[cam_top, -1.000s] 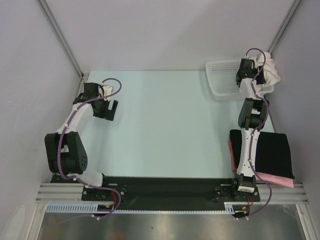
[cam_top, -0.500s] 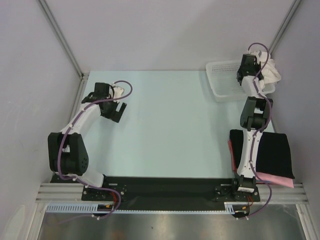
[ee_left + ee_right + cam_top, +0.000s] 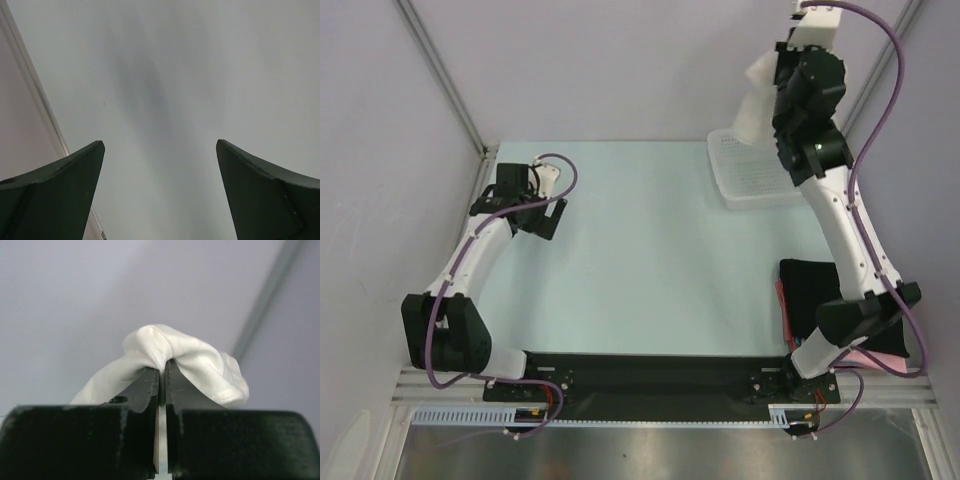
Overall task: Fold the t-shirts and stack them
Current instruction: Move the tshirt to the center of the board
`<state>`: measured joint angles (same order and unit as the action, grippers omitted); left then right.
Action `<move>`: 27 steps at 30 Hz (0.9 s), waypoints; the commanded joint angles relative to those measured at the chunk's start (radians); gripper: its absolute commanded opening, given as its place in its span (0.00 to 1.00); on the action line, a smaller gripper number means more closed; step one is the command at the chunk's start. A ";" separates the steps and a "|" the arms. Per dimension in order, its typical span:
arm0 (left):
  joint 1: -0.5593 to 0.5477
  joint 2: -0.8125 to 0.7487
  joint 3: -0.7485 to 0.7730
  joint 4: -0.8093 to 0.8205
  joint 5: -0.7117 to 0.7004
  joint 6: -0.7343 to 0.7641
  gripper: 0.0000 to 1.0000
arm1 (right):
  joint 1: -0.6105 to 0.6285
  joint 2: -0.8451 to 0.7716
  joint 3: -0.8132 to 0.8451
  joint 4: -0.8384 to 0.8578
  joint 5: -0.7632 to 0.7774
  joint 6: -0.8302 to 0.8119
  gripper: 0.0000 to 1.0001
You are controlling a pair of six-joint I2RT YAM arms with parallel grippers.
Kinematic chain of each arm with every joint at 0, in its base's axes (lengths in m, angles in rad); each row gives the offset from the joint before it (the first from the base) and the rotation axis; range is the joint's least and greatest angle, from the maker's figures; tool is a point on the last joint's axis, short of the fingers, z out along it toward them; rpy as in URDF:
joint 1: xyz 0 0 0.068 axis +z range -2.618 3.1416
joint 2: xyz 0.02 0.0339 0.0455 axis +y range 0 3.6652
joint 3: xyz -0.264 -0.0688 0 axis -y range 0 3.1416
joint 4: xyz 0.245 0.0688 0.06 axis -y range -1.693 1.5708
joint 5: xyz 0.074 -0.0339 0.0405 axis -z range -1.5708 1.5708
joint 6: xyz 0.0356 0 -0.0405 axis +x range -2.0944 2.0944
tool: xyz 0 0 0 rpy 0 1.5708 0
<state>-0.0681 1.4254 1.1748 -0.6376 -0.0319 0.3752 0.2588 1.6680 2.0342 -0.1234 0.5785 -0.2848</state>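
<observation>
The right fingers (image 3: 147,382) have risen to 1 o'clock, clenched on the shirt (image 3: 757,110) to lift it clear of the basket (image 3: 750,187); left fingers (image 3: 65,185) wait released.

A pale green table (image 3: 650,260) stands between plain grey walls (image 3: 620,70) at its back and sides. Slanting metal posts (image 3: 442,75) rise from its far corners. Light is even.

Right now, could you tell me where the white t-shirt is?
Top view, far right: the white t-shirt hangs from the shut right hand above the mesh basket.
</observation>
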 commanded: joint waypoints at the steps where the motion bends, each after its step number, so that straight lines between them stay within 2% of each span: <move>1: 0.002 -0.060 0.011 0.015 0.001 -0.002 1.00 | 0.168 -0.082 -0.058 0.076 -0.046 -0.045 0.00; 4: 0.011 -0.088 0.005 0.019 0.009 -0.002 1.00 | 0.270 -0.129 -0.089 0.056 -0.138 -0.033 0.00; 5: 0.016 -0.097 0.000 0.021 0.007 -0.002 1.00 | 0.331 -0.157 -0.112 0.044 -0.167 0.007 0.00; 7: 0.039 -0.117 0.003 0.027 0.009 -0.005 1.00 | 0.374 -0.178 -0.143 0.028 -0.256 0.068 0.00; 12: 0.108 -0.144 0.013 0.023 0.023 -0.006 1.00 | 0.461 -0.200 -0.328 0.047 -0.357 0.351 0.00; 13: 0.114 -0.148 0.014 0.019 0.020 -0.004 1.00 | 0.470 -0.194 -0.409 0.060 -0.373 0.387 0.00; 17: 0.122 -0.149 0.013 0.010 0.038 0.011 1.00 | 0.514 -0.101 -0.506 0.082 -0.433 0.562 0.00; 19: 0.122 -0.143 0.011 -0.007 0.137 0.016 1.00 | 0.531 0.011 -0.480 0.058 -0.526 0.622 0.00; 21: 0.122 -0.134 0.011 -0.030 0.237 0.019 0.99 | 0.546 0.093 -0.360 -0.029 -0.549 0.653 0.00; 22: 0.119 -0.132 0.005 -0.049 0.341 0.022 0.98 | 0.562 0.157 -0.320 -0.053 -0.569 0.674 0.00; 23: 0.117 -0.135 -0.004 -0.051 0.386 0.027 0.98 | 0.572 0.179 -0.262 -0.064 -0.600 0.680 0.00; 25: 0.116 -0.160 -0.045 -0.031 0.493 0.030 1.00 | 0.594 0.205 -0.253 -0.029 -0.627 0.711 0.00; 26: 0.117 -0.167 -0.056 -0.021 0.518 0.031 1.00 | 0.599 0.210 -0.264 0.022 -0.634 0.729 0.04; 27: 0.117 -0.175 -0.070 -0.005 0.548 0.030 1.00 | 0.599 0.211 -0.270 0.045 -0.646 0.749 0.12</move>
<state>0.0528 1.2964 1.1454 -0.6613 0.2996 0.3847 0.8341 1.9175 1.6901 -0.1886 0.0154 0.3607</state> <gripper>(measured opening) 0.996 0.057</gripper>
